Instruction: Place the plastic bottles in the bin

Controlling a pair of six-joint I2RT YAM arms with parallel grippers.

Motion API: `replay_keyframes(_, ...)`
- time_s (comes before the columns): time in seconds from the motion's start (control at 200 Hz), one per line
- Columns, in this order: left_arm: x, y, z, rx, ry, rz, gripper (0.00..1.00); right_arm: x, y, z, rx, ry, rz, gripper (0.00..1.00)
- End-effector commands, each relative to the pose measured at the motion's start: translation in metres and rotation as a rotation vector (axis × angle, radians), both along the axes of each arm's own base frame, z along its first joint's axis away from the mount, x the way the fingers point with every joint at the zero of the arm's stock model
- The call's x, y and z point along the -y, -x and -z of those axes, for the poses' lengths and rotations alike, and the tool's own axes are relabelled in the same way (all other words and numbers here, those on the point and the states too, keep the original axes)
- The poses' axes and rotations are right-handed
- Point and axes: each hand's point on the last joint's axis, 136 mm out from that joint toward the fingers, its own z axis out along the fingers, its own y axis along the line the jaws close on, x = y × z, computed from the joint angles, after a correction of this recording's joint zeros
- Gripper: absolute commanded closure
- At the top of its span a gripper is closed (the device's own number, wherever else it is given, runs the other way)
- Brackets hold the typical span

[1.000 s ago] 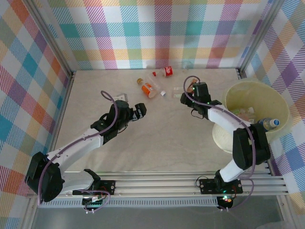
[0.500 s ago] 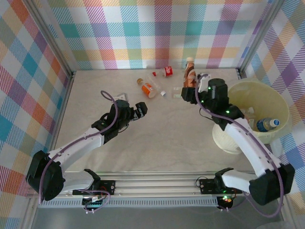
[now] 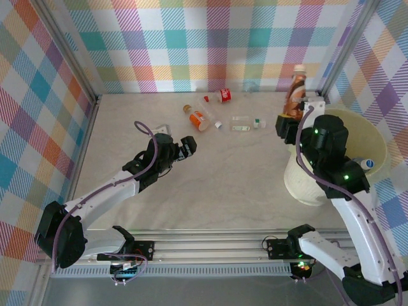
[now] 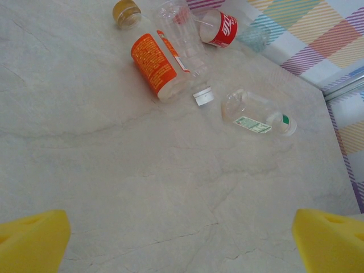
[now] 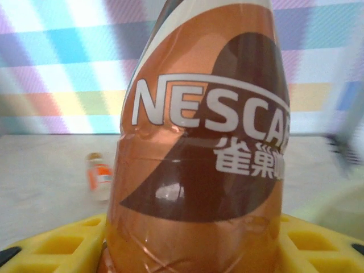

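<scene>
Brown bottle base behind right claw

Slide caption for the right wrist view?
Right gripper clamps a brown Nescafé bottle; a small orange-label bottle sits on the table behind, plaid wall beyond.

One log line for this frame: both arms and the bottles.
left gripper: open, over table | right gripper: shut on brown bottle, upright, near bin rim | loose bottles: far table
</scene>
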Motion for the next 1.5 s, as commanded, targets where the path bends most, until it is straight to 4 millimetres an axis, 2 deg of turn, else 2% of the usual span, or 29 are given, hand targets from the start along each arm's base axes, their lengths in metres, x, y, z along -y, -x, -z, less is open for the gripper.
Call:
replay_keyframes(0.0, 0.002, -0.008, -0.018, 0.037, 0.033, -0.012, 0.00, 0.050, 0.020, -0.008, 0.030, 0.106, 0.224, 0.56)
replay_keyframes(0.11, 0.003, -0.010, -0.019, 0.038, 0.049, -0.016, 0.00, 0.069, 0.031, -0.009, 0.053, 0.124, 0.310, 0.57)
replay_keyframes(0.22, 0.006, -0.011, -0.021, 0.037, 0.062, -0.011, 0.00, 0.090, 0.037, -0.002, 0.034, 0.160, 0.413, 0.57)
replay_keyframes(0.355, 0.009, -0.013, -0.020, 0.031, 0.063, -0.005, 0.00, 0.103, 0.039, 0.011, -0.006, 0.164, 0.471, 0.53)
replay_keyframes(0.465, 0.011, -0.014, -0.020, 0.026, 0.064, 0.000, 0.00, 0.111, 0.041, 0.019, -0.026, 0.138, 0.524, 0.45)
replay_keyframes(0.555, 0.011, -0.014, -0.020, 0.024, 0.062, 0.000, 0.00, 0.113, 0.042, 0.020, -0.033, 0.109, 0.545, 0.31)
replay_keyframes(0.7, 0.011, -0.014, -0.017, 0.016, 0.057, -0.001, 0.00, 0.115, 0.041, 0.017, -0.046, 0.094, 0.558, 0.16)
replay_keyframes(1.045, 0.012, -0.018, -0.011, 0.000, 0.034, 0.000, 0.00, 0.107, 0.032, 0.014, -0.046, 0.082, 0.518, 0.00)
replay_keyframes(1.19, 0.014, -0.019, -0.008, -0.008, 0.032, 0.003, 0.00, 0.099, 0.025, 0.017, -0.057, 0.086, 0.475, 0.00)
replay_keyframes(1.495, 0.012, -0.019, -0.003, -0.020, 0.042, -0.016, 0.00, 0.050, 0.005, 0.024, -0.075, 0.060, 0.191, 0.00)
